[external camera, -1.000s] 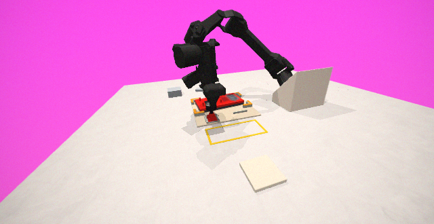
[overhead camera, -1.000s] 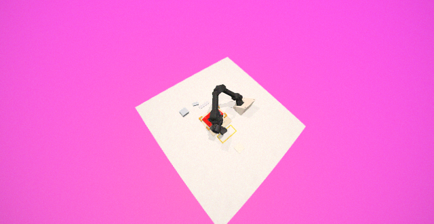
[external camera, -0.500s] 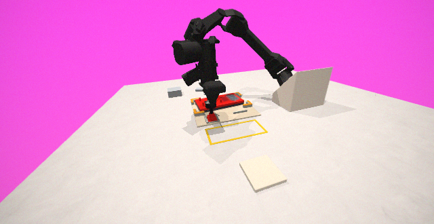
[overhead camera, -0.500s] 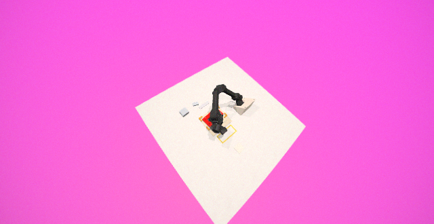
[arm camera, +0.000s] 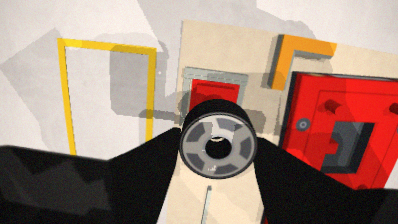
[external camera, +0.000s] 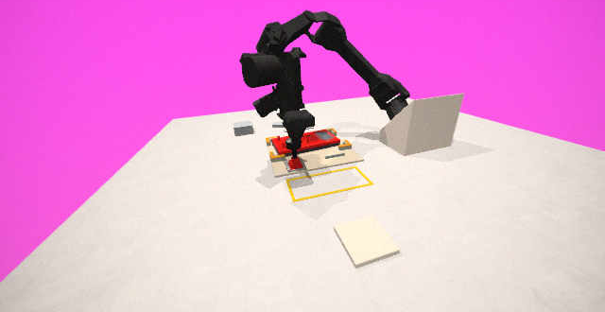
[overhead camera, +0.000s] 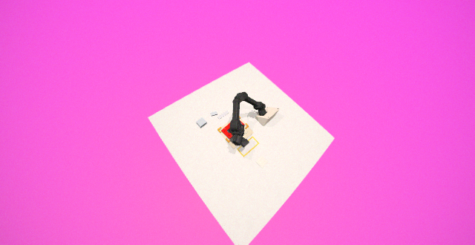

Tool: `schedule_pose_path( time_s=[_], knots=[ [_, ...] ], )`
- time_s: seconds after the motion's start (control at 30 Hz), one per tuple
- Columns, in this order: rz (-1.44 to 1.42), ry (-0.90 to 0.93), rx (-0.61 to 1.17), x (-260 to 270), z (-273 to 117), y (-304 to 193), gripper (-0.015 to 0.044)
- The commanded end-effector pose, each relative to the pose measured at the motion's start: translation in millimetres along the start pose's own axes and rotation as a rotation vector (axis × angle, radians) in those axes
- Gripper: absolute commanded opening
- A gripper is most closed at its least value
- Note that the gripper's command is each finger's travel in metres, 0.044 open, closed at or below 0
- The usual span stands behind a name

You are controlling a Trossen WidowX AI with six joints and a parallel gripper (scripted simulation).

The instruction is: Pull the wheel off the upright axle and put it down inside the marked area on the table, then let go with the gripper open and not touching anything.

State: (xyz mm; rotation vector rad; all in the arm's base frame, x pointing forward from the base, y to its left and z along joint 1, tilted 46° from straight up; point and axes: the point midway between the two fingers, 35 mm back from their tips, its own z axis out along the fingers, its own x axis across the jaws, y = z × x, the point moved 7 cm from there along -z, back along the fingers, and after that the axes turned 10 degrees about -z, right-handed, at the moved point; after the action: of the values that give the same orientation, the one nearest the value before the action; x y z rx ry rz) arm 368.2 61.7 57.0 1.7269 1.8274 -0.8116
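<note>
1. One black arm (overhead camera: 237, 119) shows in the top view, bent over a red block (overhead camera: 227, 128) beside the yellow-outlined area (overhead camera: 249, 148) on the table (overhead camera: 260, 185); the wheel is too small to make out.
2. Exterior view: the gripper (external camera: 293, 155) points down above a small red plate (external camera: 296, 164), just beside the yellow outline.
3. Wrist view: both fingers clamp the grey-spoked wheel (arm camera: 218, 145), which hangs over the beige board (arm camera: 220, 60) beside the outline.
</note>
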Motion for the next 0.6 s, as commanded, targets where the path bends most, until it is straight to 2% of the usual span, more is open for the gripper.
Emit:
schedule_pose_path(
  time_s=[0.0,0.2,0.43,0.57],
  knots=[
    [0.008,0.004,-0.002,-0.1,-2.3,0.6,0.0],
    [0.008,0.005,-0.003,-0.1,-8.3,0.7,0.0],
    [0.007,0.005,-0.003,-1.9,-37.5,-2.3,0.0],
    [-0.001,0.002,0.001,10.0,-31.0,-5.0,0.0]
  ],
)
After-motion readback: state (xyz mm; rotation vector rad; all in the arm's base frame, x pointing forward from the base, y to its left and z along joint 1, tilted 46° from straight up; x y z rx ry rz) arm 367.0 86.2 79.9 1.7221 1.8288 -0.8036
